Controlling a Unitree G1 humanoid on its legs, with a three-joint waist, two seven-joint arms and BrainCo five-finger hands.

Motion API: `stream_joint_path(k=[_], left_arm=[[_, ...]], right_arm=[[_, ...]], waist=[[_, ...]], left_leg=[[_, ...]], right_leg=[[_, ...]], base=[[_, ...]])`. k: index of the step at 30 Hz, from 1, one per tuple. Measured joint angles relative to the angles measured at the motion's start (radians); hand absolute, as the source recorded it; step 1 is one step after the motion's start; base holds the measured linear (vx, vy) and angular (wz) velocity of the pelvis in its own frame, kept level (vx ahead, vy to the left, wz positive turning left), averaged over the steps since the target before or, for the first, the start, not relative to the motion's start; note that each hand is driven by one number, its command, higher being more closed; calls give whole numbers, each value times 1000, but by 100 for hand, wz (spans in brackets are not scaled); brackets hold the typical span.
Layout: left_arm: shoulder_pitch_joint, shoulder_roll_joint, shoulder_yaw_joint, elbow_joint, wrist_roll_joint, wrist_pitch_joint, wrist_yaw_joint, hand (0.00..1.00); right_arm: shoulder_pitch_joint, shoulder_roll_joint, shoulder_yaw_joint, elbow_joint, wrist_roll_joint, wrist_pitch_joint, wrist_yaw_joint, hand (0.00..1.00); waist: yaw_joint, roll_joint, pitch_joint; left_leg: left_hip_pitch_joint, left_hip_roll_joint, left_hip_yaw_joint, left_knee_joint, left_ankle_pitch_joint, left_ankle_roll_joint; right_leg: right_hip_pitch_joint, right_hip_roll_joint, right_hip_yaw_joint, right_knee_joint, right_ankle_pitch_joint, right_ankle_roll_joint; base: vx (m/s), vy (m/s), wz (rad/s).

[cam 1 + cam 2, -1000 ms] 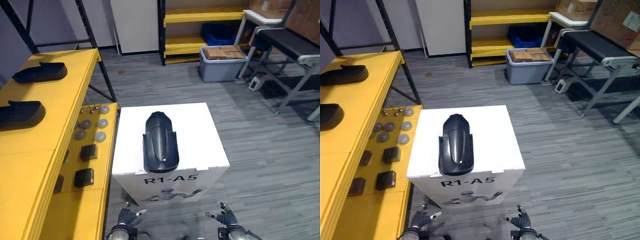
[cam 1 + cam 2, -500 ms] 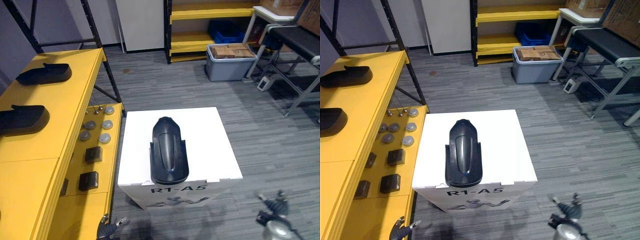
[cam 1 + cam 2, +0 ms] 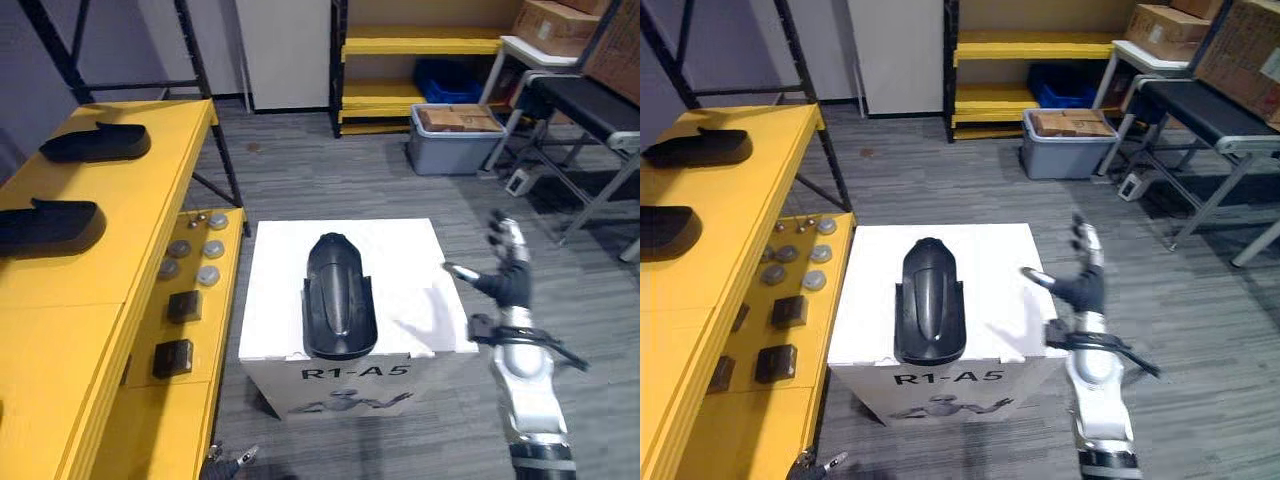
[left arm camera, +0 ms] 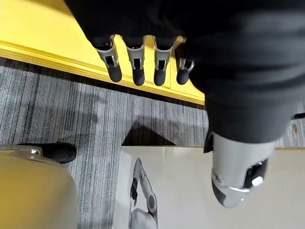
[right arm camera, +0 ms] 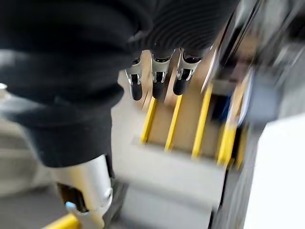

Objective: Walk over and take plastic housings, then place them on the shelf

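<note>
Since half a second ago, the right hand is rising from floor level to the height of the box top, and it is now hovering just off the box's right edge. Its fingers are standing straight and spread, gripping nothing, and the thumb is pointing toward the box's right edge.

The housing is lying lengthwise along the middle of the box top. Its rounded narrow end is pointing toward the box's far edge, and its wide end is reaching the front edge. It is lying apart from the right hand's fingers, with a bare strip of box top between them, and nothing is touching it.

The left hand is hanging low by the box's front left corner, well below the housing. Its fingers are straight and relaxed, holding nothing.

Left of the box, the shelf is carrying a rear shelf housing and a front shelf housing on its upper level. Round discs and black blocks are sitting on its lower level, just beside the box's left side.
</note>
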Motion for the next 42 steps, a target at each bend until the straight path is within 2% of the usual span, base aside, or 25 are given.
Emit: stream_joint_path(k=[3,7,12,16,19,22,28,29,37,42], left_arm=[[-1,2,-8,-1,0,-1,4,0],[-1,3,-9,-1,1,-1,5,0],[-2,4,-11,-1,2,-1,8,0],[-4,6,-24,-6,2,0,25,0],[-4,13,-45,-8,2,1,28,0],[-4,15,-48,-8,2,8,29,0],[-5,21,-57,-9,2,18,27,0],[-5,22,-57,-9,2,19,27,0],[-6,40,-87,-7,23,21,21,0],[-7,41,-87,-7,23,21,17,0]], right_arm=[[-19,63,51,64,-26,0,10,0],[-19,98,82,177,-84,19,15,0],[-19,138,115,260,-232,77,14,0],[-19,189,101,290,-374,133,-25,0],[-19,222,71,319,-437,170,-50,0],[-18,249,35,356,-459,207,-66,0],[-18,253,14,399,-503,231,-65,0],[-19,258,9,405,-519,231,-64,100],[-101,236,-100,484,-530,229,-63,100],[-126,215,-100,531,-453,227,-45,100]], waist=[[10,-2,1],[21,-4,4],[20,-6,11],[19,-6,22],[23,-6,24],[22,-4,25],[22,-5,31],[22,-5,31],[20,-10,28],[22,-13,30]], left_leg=[[1,-5,-30,-8,5,0],[-2,-12,-34,-11,7,1],[-2,-12,-36,-11,7,1],[-7,-13,-48,-14,16,1],[-13,-13,-56,-20,24,1],[-12,-12,-63,-34,34,-2],[-11,-13,-72,-50,43,-2],[-10,-13,-73,-55,46,-1],[-12,-19,-94,-59,49,1],[-2,-20,-94,-59,48,0]], right_leg=[[10,-1,-27,-10,0,0],[16,-1,-31,-16,0,1],[17,0,-32,-16,0,1],[17,-1,-48,-16,0,1],[13,-2,-53,-16,0,1],[9,-2,-55,-16,0,2],[6,-2,-59,-17,0,3],[6,-2,-60,-17,-1,3],[18,-2,-85,-32,-1,4],[35,0,-88,-42,-1,4]], base=[[15,-1,29],[52,6,5],[16,-1,0],[-10,-12,9],[-36,-11,8],[-41,-8,5],[-13,-5,4],[16,-10,4],[12,-16,8],[21,-17,1]])
